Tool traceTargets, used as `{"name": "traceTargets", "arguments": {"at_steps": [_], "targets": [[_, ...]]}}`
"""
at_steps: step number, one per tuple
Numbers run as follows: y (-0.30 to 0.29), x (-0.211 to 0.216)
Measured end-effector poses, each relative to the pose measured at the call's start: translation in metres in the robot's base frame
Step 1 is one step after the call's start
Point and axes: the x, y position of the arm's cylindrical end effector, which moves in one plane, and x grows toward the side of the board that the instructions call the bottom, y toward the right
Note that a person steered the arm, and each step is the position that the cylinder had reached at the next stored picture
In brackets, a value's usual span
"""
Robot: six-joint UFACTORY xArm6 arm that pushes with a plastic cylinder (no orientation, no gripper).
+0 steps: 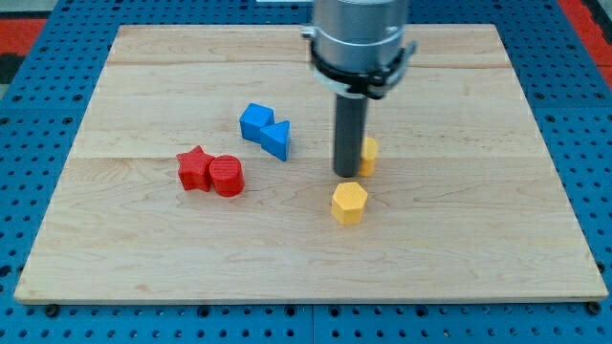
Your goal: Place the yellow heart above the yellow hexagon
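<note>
Blue pegboard [38, 105] dotted with small holes surrounds a pale wooden board [459, 239] that fills most of the view. A strip of red shows at the view's top corners.

Largest on the board is the arm [359, 38], a grey cylinder coming down from the view's top, just right of centre. From it hangs a straight dark rod. My tip [346, 174] meets the wood close to the board's middle. It is a plain rod end with nothing that opens or closes, and it grips nothing.

Just behind the rod, on its right side, sits the yellow heart [368, 154]. The rod hides most of it, so its shape is hard to make out, and it looks to be touching my tip or very nearly so.

Below my tip, a short way toward the view's bottom, lies the yellow hexagon [349, 203], apart from both rod and heart.

Left of the rod, two blue blocks sit touching: a blue block [255, 121] of uneven outline and a blue triangle [278, 139].

Further left and lower, a red star [194, 168] touches a red cylinder [228, 176].
</note>
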Motion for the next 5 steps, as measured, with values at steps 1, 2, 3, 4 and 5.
{"name": "traceTargets", "arguments": {"at_steps": [1, 2, 3, 4, 5], "targets": [[0.047, 0.002], [0.047, -0.008], [0.004, -0.031], [-0.016, -0.082], [-0.016, -0.114]]}}
